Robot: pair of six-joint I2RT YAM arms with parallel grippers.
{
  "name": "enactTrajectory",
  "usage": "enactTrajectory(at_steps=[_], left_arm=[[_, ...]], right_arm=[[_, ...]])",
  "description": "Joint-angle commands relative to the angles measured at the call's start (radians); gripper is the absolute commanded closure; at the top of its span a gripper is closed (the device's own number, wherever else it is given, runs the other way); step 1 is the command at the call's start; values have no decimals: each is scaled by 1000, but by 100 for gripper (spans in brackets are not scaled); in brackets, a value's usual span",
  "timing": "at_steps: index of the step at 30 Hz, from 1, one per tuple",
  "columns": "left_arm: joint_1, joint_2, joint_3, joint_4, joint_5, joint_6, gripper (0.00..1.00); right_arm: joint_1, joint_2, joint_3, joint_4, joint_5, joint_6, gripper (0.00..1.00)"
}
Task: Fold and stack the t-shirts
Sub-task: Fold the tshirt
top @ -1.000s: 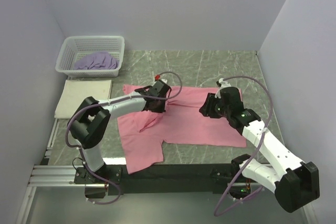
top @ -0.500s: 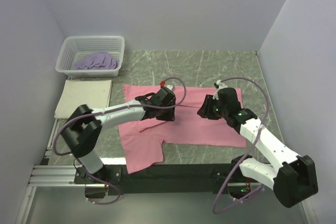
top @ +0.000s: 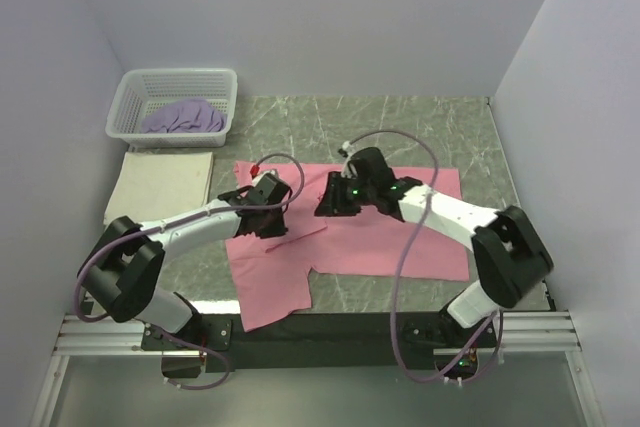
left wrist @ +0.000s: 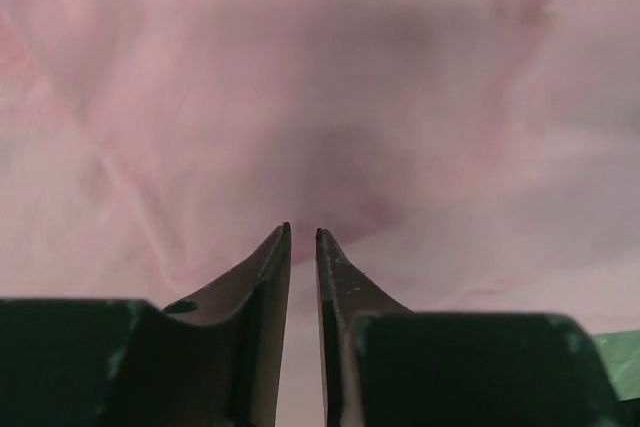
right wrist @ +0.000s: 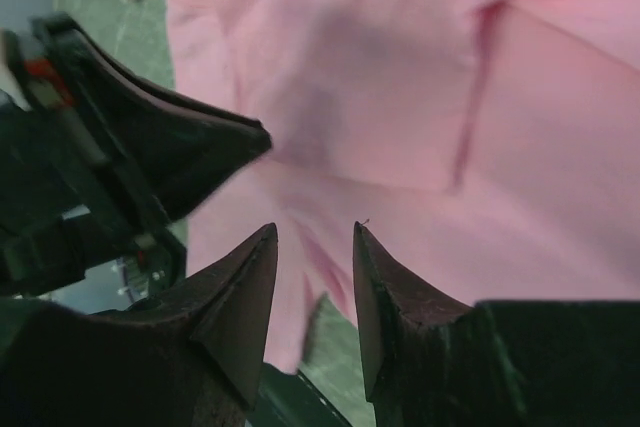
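The pink t-shirt [top: 400, 237] lies spread flat on the table, one sleeve reaching toward the near edge. My left gripper [top: 264, 221] hovers low over its left part; in the left wrist view the left gripper [left wrist: 302, 232] has its jaws a narrow gap apart, with only pink cloth [left wrist: 320, 67] beneath. My right gripper [top: 335, 205] is over the shirt's middle; in the right wrist view the right gripper [right wrist: 313, 227] stands open and holds nothing above the pink cloth [right wrist: 400, 97]. The cream t-shirt [top: 160, 187] lies folded at the left. The lavender t-shirt [top: 183, 117] is bunched in the basket.
The white lattice basket [top: 175, 82] stands at the back left corner. The two grippers are close together, and the left arm's wrist [right wrist: 130, 147] fills the left of the right wrist view. Bare green tabletop [top: 400, 127] lies behind the pink shirt.
The left gripper let go of the pink cloth and drew back to the left; the lifted fold now lies flat. The right arm swung left from the shirt's right side to its middle.
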Motion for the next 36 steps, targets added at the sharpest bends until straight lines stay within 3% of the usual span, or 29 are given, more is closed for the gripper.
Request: enactTrajectory(at_steps=[1,12,16,19,20,24,26,29,33,36], left_arm=[[1,-17,-51,-30,-10,-57,79],[7,-145,-243,-22,9,-180,82],[9,-200,-248,-59,13,-191,81],[9,-280,-210,-102,-7,-184,71],[12,-312,-195,-113,-16,-174,64],[52,-337,-112,-127,-19,-122,54],[93,-328,-82,-104,1,-82,38],[153,-290,-40,-75,16,-25,31],[240,-156,39,-4,65,15,32],[257,-41,88,21,87,30,39]], right_arm=[[54,130,87,69,-82,42,57],[54,282,23,71,-44,84,57],[8,231,0,32,-36,66,58],[-38,117,-12,-39,22,9,58],[-81,89,-15,-58,37,-5,58],[-254,-23,-34,-147,132,-71,57],[-329,-58,-37,-190,195,-88,57],[-460,-63,-32,-210,237,-111,55],[-604,-32,-24,-198,238,-103,55],[-712,-8,-35,-179,234,-91,56]])
